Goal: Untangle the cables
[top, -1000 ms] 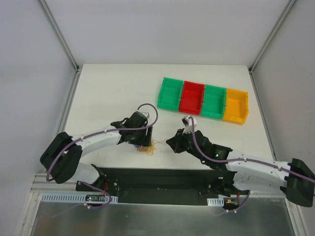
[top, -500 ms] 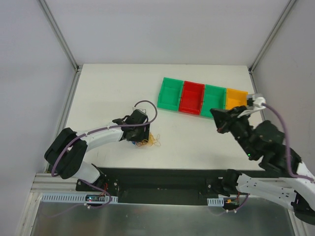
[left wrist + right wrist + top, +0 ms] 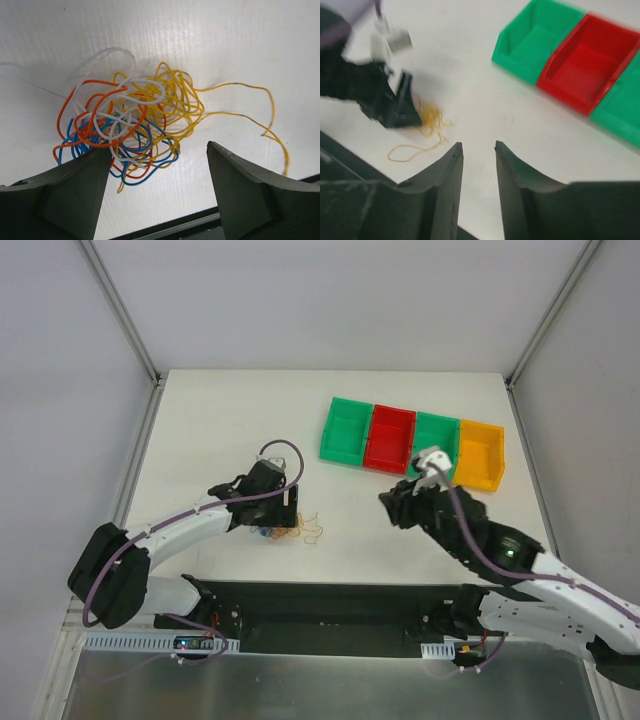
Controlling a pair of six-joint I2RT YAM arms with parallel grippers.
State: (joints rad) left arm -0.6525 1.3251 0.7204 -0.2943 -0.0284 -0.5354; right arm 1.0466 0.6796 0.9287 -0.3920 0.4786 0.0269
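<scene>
Our left gripper (image 3: 159, 150) stands with its jaws spread wide and nothing between them. It hangs low over the cables (image 3: 125, 125), one finger on either side of the heap, and we cannot tell whether either finger touches a strand. Our right gripper (image 3: 477, 145) has its jaws only a little apart, with bare table showing through the gap, so it holds nothing either. In the overhead view it sits well apart from the heap, out between the cables and the row of bins (image 3: 346, 430).

The cables lie on the white table (image 3: 220, 420) near its front edge, just ahead of the left gripper. From the left wrist they are one dense knot. Orange, blue, white and yellow strands loop through each other in the middle. The yellow has worked partly loose: a long thin run of it trails out to the right of the knot and curves back toward the finger.

We judge the task barely begun. No colour lies apart on its own, and we see no strand in any of the green, red or orange bins. All the separating is left to do, and the loose yellow run looks like the easiest place to take hold.
</scene>
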